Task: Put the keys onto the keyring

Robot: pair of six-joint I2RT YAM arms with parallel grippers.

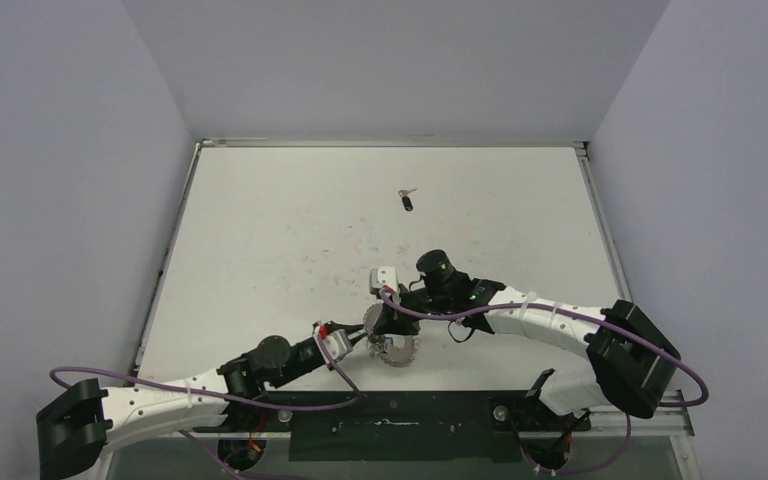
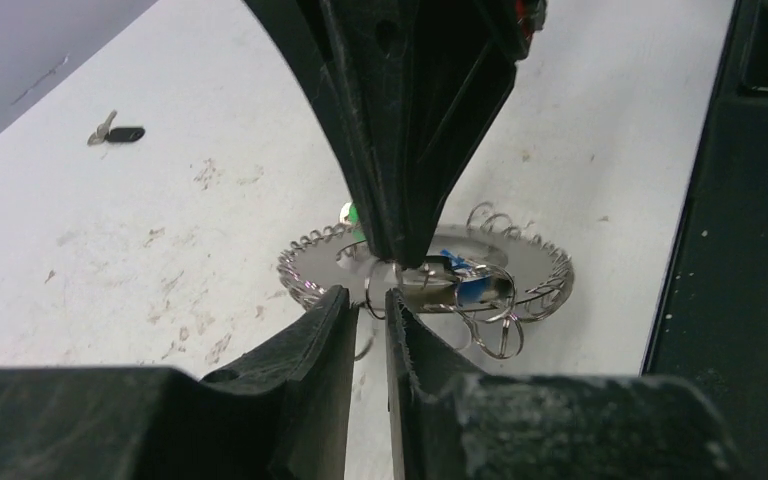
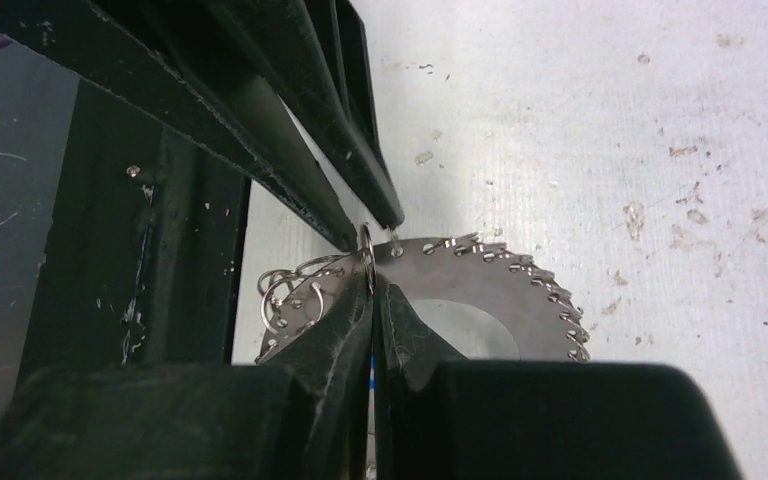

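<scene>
The left gripper (image 2: 369,298) reaches in low from the near left side of the table (image 1: 280,220). Its fingers stand a narrow slit apart, and white tabletop shows through the gap. Its tips sit right at the near-left rim of the keyring (image 3: 495,285). A thin wire loop (image 3: 367,240) of that rim rises between them. Whether either left finger actually touches the loop is hard to say, since the tips crowd the spot in both wrist views.

The keyring is held up above the table near its near edge, just in front of the arm bases. It is a silvery disc-like ring edged all round with small wire coils. Something blue (image 2: 472,288) rests on its top face, tangled among a few loose wire rings.

The right gripper (image 3: 371,283) comes in from the right and far side and points down at the same part of the rim. Its fingers are pressed together, pinching the base of that wire loop.

A black-headed key (image 1: 406,201) lies alone on the far part of the table, well apart from the ring and both grippers. Its silver blade points to the far side.
</scene>
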